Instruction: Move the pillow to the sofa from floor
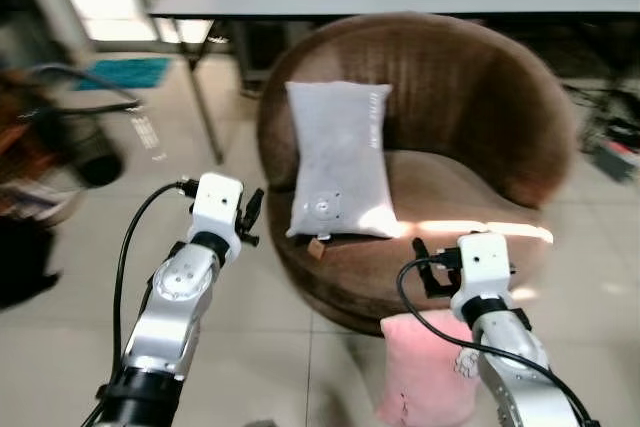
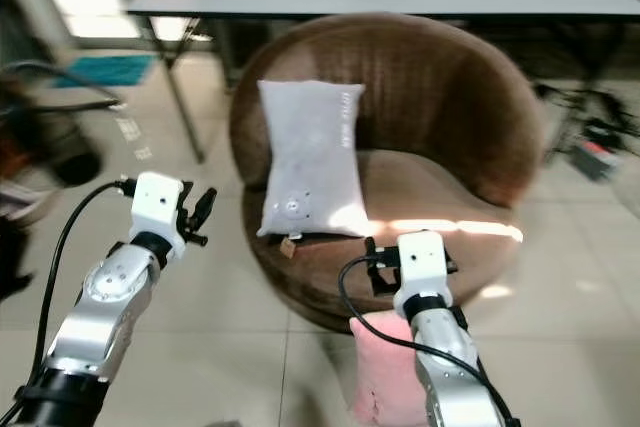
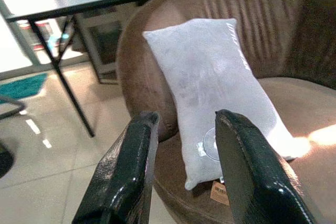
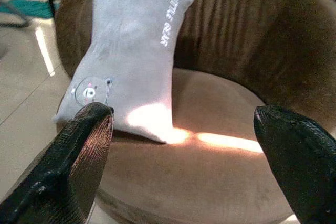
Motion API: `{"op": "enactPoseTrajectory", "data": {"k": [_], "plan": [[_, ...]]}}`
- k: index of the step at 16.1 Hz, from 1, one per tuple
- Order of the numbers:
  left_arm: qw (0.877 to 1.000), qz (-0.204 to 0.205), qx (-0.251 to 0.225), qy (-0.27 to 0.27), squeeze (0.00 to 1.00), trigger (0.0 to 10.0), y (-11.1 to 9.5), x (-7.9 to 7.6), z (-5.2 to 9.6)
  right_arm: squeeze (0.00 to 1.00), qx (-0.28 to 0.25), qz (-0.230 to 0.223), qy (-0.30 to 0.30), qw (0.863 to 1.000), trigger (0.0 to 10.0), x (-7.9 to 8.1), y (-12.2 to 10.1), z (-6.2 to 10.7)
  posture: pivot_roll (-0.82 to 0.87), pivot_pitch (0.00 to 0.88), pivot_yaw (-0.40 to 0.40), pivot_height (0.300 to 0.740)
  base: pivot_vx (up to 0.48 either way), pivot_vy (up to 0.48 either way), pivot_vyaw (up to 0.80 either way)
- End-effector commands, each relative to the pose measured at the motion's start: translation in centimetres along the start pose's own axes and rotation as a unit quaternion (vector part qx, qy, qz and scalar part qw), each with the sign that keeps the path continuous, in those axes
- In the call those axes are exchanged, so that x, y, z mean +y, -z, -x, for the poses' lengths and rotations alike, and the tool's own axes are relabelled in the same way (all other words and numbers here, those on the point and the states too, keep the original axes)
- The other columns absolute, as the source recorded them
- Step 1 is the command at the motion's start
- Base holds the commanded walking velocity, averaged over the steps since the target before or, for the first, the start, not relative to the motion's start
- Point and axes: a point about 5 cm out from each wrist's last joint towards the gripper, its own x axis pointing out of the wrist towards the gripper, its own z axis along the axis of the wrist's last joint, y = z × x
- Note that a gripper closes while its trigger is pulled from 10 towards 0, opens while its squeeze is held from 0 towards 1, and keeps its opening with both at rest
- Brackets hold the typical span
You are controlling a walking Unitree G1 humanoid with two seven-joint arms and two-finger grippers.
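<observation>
Grey pillow (image 1: pixel 340 159) leans on the sofa (image 1: pixel 480 97) back; pink pillow (image 1: pixel 425 372) waits on the floor (image 1: pixel 250 347); right hand (image 4: pixel 184 145) wide, left hand (image 3: pixel 184 171) narrower, both empty.

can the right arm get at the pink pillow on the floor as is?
Probably yes. The pink pillow lies on the tiles right under the right arm, against the sofa base. The right gripper is open but points over the seat, so it must tip down first.

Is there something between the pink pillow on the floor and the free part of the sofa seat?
Nothing visible blocks it. The pink pillow lies on the floor against the sofa front; the grey pillow fills only the seat's left side.
</observation>
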Motion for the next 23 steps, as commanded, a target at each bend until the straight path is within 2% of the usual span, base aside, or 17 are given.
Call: {"op": "enactPoseTrajectory", "data": {"k": [1, 4, 6, 14, 20, 22, 23], "plan": [[1.000, -0.009, -0.003, 0.002, 0.00, 10.0, -0.3, 0.0, -0.1, 0.00, -0.004, 0.004, 0.003, 1.000, 10.0, -0.2, -0.3, 0.0, -0.07, 0.016, 0.065, 0.740, 0.000, -0.356, 0.80], [1.000, -0.010, -0.003, 0.003, 0.00, 10.0, -0.2, 0.0, -0.1, 0.00, -0.004, 0.007, 0.006, 1.000, 10.0, -0.2, -0.3, 0.0, -0.07, 0.011, 0.065, 0.740, 0.000, -0.355, 0.70], [1.000, -0.010, -0.002, 0.004, 0.00, 10.0, -0.2, 0.0, 0.0, 0.00, -0.002, 0.018, 0.004, 1.000, 10.0, -0.1, -0.3, 0.1, -0.07, 0.009, 0.067, 0.740, 0.000, -0.354, 0.00], [1.000, -0.012, -0.002, 0.003, 0.00, 10.0, -0.1, 0.0, 0.1, 0.00, 0.000, 0.016, -0.002, 1.000, 10.0, 0.0, -0.3, 0.2, -0.07, 0.017, 0.066, 0.740, 0.000, -0.354, 0.00], [1.000, -0.010, -0.001, 0.001, 0.00, 10.0, -0.1, 0.0, 0.0, 0.00, 0.009, 0.019, -0.004, 1.000, 10.0, -0.3, 0.6, -0.2, -0.07, 0.027, 0.064, 0.740, 0.000, -0.354, 0.00], [1.000, 0.006, -0.006, -0.001, 0.00, 10.0, -0.1, 0.0, 0.0, 0.00, 0.013, 0.017, -0.002, 1.000, 10.0, -0.5, 1.0, -0.4, -0.07, 0.028, 0.065, 0.740, 0.000, 0.000, 0.00], [1.000, -0.005, -0.006, -0.004, 0.00, 10.0, -0.1, 0.0, 0.0, 0.00, 0.016, 0.015, 0.000, 1.000, 10.0, -0.6, 1.2, -0.5, -0.07, 0.028, 0.066, 0.740, 0.000, 0.000, 0.00]]}}
